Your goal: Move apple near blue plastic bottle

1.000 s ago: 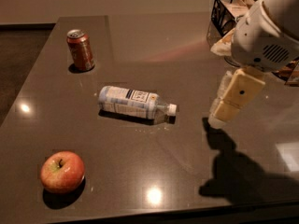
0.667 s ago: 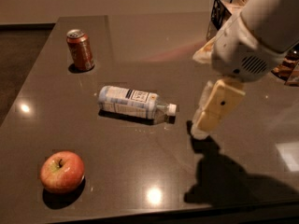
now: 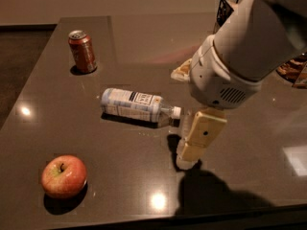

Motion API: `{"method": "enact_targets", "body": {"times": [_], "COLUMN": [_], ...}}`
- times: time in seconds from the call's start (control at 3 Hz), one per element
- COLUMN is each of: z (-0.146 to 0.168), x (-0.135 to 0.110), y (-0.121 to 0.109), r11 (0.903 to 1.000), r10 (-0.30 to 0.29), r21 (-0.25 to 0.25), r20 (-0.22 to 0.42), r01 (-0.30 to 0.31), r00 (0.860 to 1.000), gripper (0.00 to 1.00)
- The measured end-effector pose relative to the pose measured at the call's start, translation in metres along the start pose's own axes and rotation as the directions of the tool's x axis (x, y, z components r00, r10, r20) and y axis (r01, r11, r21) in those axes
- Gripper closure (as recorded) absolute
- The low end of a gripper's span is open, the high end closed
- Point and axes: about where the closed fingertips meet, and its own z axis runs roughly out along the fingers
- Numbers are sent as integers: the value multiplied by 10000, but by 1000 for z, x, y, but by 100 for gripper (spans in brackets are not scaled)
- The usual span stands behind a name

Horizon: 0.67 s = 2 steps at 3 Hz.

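The red apple with yellow-green patches sits on the dark table near the front left corner. The blue plastic bottle lies on its side in the middle of the table, white cap pointing right. My gripper hangs from the white arm just right of and in front of the bottle's cap, well above the table. It is far to the right of the apple and holds nothing that I can see.
A red-brown soda can stands upright at the back left. A black wire basket stands at the back right, partly hidden by my arm. The table's front edge runs close below the apple and the gripper.
My arm and gripper have moved left and toward the front, from the table's right side to just beside the bottle's cap. The apple, bottle and can have not moved.
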Motion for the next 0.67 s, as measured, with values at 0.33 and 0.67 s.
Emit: {"method": "enact_targets", "body": {"times": [0.33, 0.67], "z": [0, 5], "x": [0, -13], "y": [1, 4], "r11": [10000, 9998], "r10": [-33, -190], "r21": [-9, -80], "r20": [-11, 160], "r01": [33, 191], "r00": [10000, 9997], "gripper": [0, 0]}}
